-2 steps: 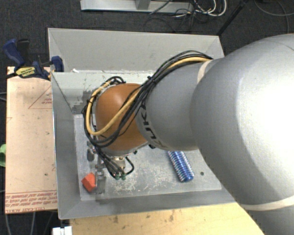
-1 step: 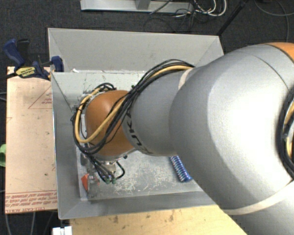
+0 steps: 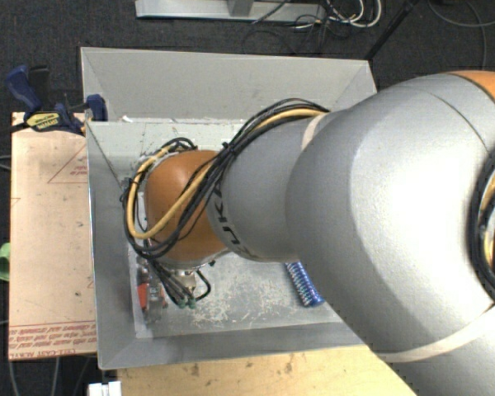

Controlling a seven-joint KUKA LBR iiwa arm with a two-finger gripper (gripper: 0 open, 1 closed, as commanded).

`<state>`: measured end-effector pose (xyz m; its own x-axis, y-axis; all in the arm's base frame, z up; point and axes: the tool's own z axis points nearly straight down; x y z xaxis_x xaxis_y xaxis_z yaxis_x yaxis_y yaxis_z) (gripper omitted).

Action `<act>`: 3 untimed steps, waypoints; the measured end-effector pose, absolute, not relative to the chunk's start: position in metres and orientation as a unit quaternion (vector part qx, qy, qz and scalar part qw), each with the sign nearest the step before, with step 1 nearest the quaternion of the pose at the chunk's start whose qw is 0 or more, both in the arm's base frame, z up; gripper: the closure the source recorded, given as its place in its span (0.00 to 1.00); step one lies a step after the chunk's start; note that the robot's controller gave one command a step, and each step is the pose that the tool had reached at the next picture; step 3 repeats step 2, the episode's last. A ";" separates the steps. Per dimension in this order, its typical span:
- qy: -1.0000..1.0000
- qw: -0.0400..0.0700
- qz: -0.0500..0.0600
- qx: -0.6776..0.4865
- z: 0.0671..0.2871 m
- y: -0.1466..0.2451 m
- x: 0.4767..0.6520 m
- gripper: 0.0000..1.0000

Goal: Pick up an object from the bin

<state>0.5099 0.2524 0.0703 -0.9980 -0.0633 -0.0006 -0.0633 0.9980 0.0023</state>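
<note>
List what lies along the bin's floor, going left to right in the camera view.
Left wall of the grey metal bin → tool at the floor's left end → small blue ribbed spiral-shaped piece lying on the floor further right.

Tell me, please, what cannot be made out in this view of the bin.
Camera view: most of the floor of the bin, covered by the arm and its orange wrist cover.
Blue ridged thing: its upper end runs under the arm.
Pincer, at the bin's lower left: what lies beneath it is hidden by its own body and cables.
Small red bit beside it: too small to name.
</note>
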 end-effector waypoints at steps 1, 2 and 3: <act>0.999 0.004 0.002 -0.033 0.197 0.253 0.504 1.00; 0.990 0.003 0.001 -0.144 0.242 0.247 0.509 1.00; 0.990 0.003 0.001 -0.144 0.242 0.247 0.509 1.00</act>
